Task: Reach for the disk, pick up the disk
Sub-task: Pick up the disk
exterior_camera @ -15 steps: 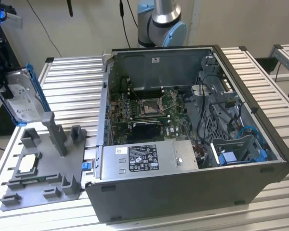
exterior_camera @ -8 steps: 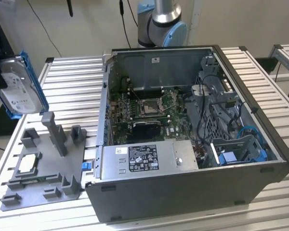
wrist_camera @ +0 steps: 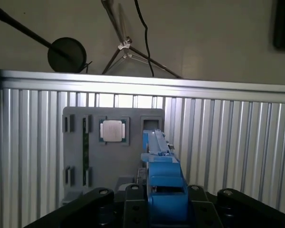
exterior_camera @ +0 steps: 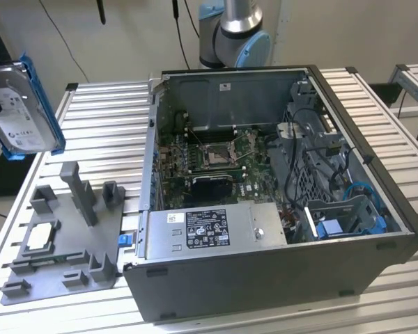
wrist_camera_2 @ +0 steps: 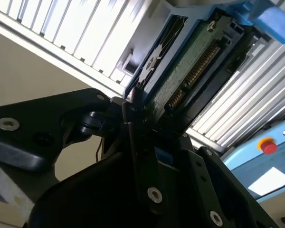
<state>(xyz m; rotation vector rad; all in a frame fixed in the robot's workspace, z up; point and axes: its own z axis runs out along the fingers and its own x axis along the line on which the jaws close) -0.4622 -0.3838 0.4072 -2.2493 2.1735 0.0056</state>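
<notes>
The disk (exterior_camera: 22, 104), a silver drive with a white label in a bright blue bracket, hangs in the air at the exterior view's far left, above the table's edge. In the second wrist view my gripper (wrist_camera_2: 141, 114) is shut on the disk (wrist_camera_2: 190, 61), whose green circuit board side shows between the black fingers (wrist_camera_2: 133, 128). In the first wrist view the disk (wrist_camera: 164, 175) stands edge-on in the gripper (wrist_camera: 164, 194), above a grey fixture.
An open computer case (exterior_camera: 265, 209) fills the middle of the slatted aluminium table (exterior_camera: 104, 118). A grey fixture (exterior_camera: 63, 236) holding a small square silver chip (exterior_camera: 42, 236) lies below the disk. The arm's base (exterior_camera: 233, 35) stands behind the case.
</notes>
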